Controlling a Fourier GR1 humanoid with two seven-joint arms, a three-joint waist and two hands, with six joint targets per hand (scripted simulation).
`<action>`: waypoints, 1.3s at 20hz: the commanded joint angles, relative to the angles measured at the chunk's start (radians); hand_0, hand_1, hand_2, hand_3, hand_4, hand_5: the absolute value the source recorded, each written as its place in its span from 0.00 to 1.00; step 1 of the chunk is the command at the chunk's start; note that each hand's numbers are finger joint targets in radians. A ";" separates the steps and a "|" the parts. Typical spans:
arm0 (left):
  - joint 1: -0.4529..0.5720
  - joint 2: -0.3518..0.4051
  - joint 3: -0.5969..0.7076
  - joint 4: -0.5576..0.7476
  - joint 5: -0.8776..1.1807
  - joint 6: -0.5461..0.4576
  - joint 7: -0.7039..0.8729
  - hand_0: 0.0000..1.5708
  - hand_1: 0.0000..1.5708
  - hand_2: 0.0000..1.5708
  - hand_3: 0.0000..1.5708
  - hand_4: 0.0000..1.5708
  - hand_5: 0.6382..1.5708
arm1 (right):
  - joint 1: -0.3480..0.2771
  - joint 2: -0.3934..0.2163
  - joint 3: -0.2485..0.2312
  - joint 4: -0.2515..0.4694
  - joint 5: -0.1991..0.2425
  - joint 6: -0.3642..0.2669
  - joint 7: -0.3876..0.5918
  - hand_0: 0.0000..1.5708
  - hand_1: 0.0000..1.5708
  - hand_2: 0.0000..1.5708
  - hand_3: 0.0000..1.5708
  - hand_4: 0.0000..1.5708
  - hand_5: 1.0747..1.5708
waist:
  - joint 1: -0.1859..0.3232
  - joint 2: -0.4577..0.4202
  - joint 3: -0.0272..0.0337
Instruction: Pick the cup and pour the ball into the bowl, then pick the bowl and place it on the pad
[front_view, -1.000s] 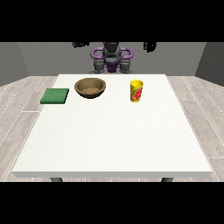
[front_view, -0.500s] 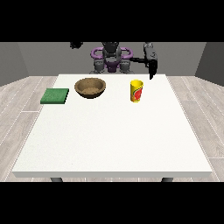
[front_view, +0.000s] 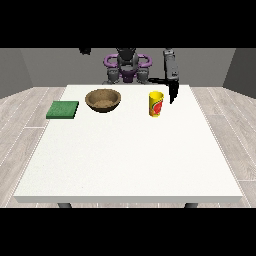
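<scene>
While the hand at the view's right (front_view: 173, 93) hung fingers-down, seemingly straight and holding nothing, the yellow cup (front_view: 156, 104) stood upright on the worktop (front_view: 130, 150) just inboard of it. Likely light, rigid, slick; grasp mid-wall, kept upright.

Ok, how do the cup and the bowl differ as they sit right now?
The cup is yellow with a red mark, tall and narrow; the bowl is brown, wide and shallow. The cup stands close beside the hand at the view's right; the bowl has no hand near it. The bowl lies nearer the green pad. Both stand upright on the table, untouched.
</scene>
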 joint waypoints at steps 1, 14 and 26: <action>-0.014 0.031 0.021 0.125 0.015 -0.040 -0.029 0.00 0.00 0.00 0.00 0.00 0.86 | 0.106 -0.011 -0.010 -0.029 -0.034 0.054 -0.009 0.00 0.00 0.00 0.00 0.00 0.99 | -0.008 -0.044 0.0004; -0.171 0.075 0.105 0.418 0.017 0.025 -0.257 0.00 0.00 0.00 0.00 0.00 0.84 | 0.082 -0.120 -0.183 -0.198 -0.167 0.171 0.006 0.00 0.00 0.00 0.00 0.00 0.99 | -0.125 0.091 -0.0002; -0.167 0.079 0.049 0.486 -0.144 0.309 -0.401 0.84 0.84 1.00 1.00 0.68 0.91 | 0.067 -0.199 -0.357 -0.185 -0.341 0.232 0.050 0.00 0.00 0.00 0.00 0.06 0.98 | -0.139 0.097 0.0002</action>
